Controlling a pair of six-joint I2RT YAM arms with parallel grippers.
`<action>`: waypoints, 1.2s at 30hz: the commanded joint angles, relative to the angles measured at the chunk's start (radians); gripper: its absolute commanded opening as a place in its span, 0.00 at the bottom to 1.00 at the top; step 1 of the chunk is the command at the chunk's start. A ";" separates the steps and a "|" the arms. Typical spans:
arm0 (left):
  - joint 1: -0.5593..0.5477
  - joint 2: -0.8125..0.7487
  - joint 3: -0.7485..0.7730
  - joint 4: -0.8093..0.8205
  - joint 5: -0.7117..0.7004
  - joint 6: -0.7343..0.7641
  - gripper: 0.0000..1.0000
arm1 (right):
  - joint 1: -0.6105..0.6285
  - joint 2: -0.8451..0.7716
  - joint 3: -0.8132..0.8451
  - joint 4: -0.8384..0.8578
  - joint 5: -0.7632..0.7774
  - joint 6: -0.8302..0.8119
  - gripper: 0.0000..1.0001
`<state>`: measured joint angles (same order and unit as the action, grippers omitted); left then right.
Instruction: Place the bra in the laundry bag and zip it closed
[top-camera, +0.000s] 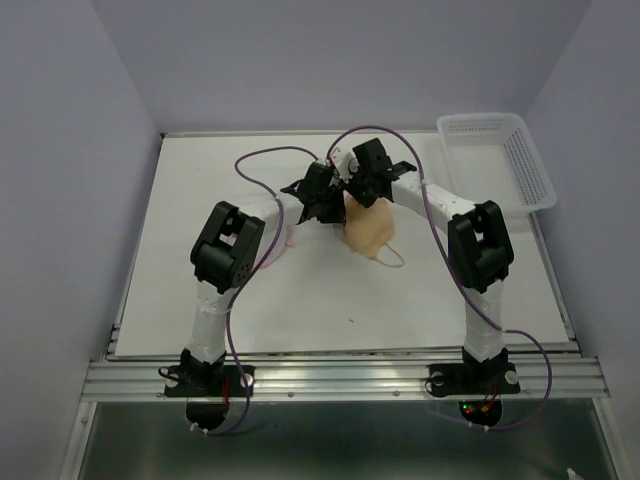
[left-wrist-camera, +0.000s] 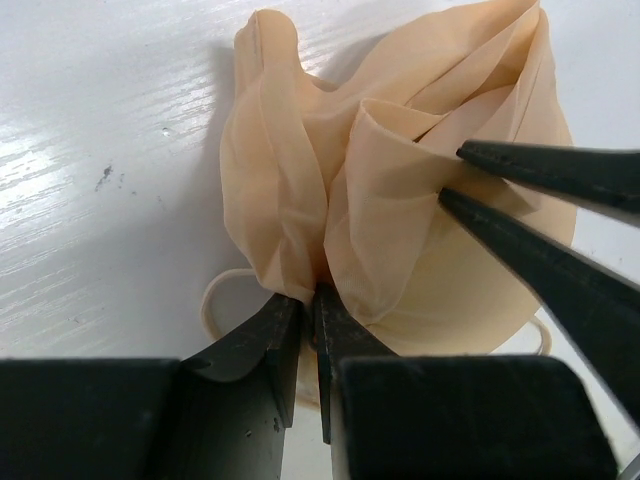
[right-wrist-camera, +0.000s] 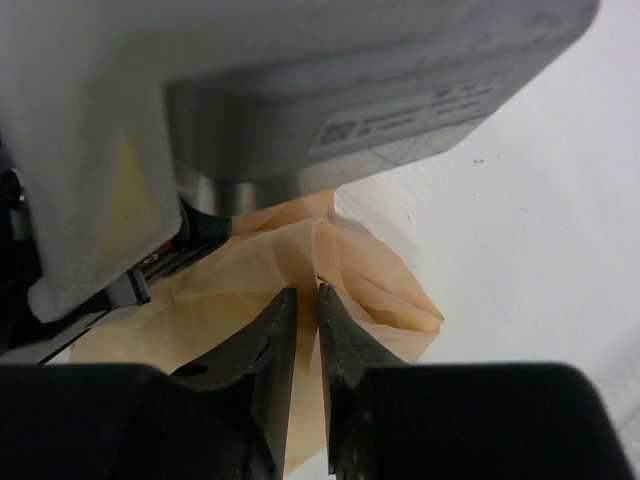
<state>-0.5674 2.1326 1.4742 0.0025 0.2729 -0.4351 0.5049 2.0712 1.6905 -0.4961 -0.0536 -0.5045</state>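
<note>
Okay, I had the left gripper (left-wrist-camera: 315, 305) clamped on the bra (top-camera: 368, 232), and the right gripper (right-wrist-camera: 318, 305) pinched its fabric too. The basket (top-camera: 530, 165) sat far right.

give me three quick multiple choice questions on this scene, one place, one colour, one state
1. Where does the white basket sit? A near left corner B far right corner of the table C between the arm bases
2. What colour is the bra? A black B blue C peach-beige
3. How is the left tool? A shut on the bra B wide open C out of view
Answers: 1 B, the top view shows it at the far right; 2 C, seen in all views; 3 A, it pinches the fabric in its wrist view.
</note>
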 joint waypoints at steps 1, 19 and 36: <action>0.001 -0.003 0.038 -0.001 0.005 0.018 0.21 | 0.001 -0.016 0.021 0.024 -0.066 -0.023 0.09; 0.000 -0.010 0.031 0.014 0.020 0.047 0.16 | -0.035 -0.054 0.052 0.199 0.104 0.182 0.01; 0.001 -0.014 0.041 0.019 0.015 0.032 0.15 | -0.055 0.027 0.072 0.209 0.081 0.215 0.08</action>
<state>-0.5674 2.1330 1.4742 0.0044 0.2878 -0.4118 0.4572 2.0941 1.7584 -0.3305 0.0380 -0.3050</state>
